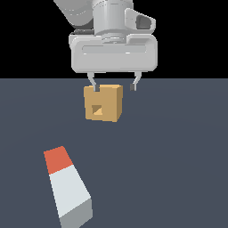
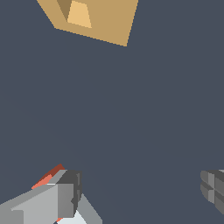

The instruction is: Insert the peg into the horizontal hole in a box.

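**Gripper spread wide above the worktop, peg and box lying apart**

The dark grey worktop filled the lower part of the exterior view, with black background above it. The Franka arm's pale grey hand hung from the top of that view, and the gripper beneath it stood wide apart, its two fingers splayed with nothing between them. In the wrist view the same fingertips sat at opposite edges of the picture, a broad stretch of bare worktop between them.

The peg lay flat on the worktop in the near part of the exterior view, towards that view's left. It was a long square-sectioned bar, mostly white, with its red end pointing away from the camera and its shaded grey-white end nearest. In the wrist view a sliver of the red end and some white showed just behind one finger; whether finger and peg touched could not be told.

The box, a tan-orange cube, rested farther back, well apart from the peg. In the exterior view the left finger overlapped its upper edge, though the wrist view showed the box clear of both fingers. The hole, a small dark square opening, sat off-centre in the face turned to the camera, and nothing was in it.
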Tool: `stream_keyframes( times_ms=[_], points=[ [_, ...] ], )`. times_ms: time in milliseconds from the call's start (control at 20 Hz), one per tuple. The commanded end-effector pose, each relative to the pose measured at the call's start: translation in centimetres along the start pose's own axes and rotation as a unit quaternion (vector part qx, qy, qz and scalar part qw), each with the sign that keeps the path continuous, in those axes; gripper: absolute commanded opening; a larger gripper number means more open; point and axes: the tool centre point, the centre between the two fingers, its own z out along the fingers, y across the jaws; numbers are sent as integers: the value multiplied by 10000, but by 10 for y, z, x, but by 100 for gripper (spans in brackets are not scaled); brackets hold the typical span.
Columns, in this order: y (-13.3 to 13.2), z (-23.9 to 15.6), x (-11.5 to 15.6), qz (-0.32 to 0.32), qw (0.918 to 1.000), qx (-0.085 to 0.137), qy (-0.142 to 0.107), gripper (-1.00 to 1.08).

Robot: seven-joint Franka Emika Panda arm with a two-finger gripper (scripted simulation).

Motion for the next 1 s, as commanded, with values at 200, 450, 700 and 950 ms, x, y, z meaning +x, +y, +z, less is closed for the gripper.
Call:
stream_keyframes(
  times_ms=[200,450,700,950],
  points=[
    [-2,1,-2,-37,10000,1,1,100],
    [-8,6,-9,-187,9998,4,5,100],
    [-18,14,-22,-448,9990,11,13,100],
    [-31,26,-41,-812,9967,20,24,100]
  ],
)
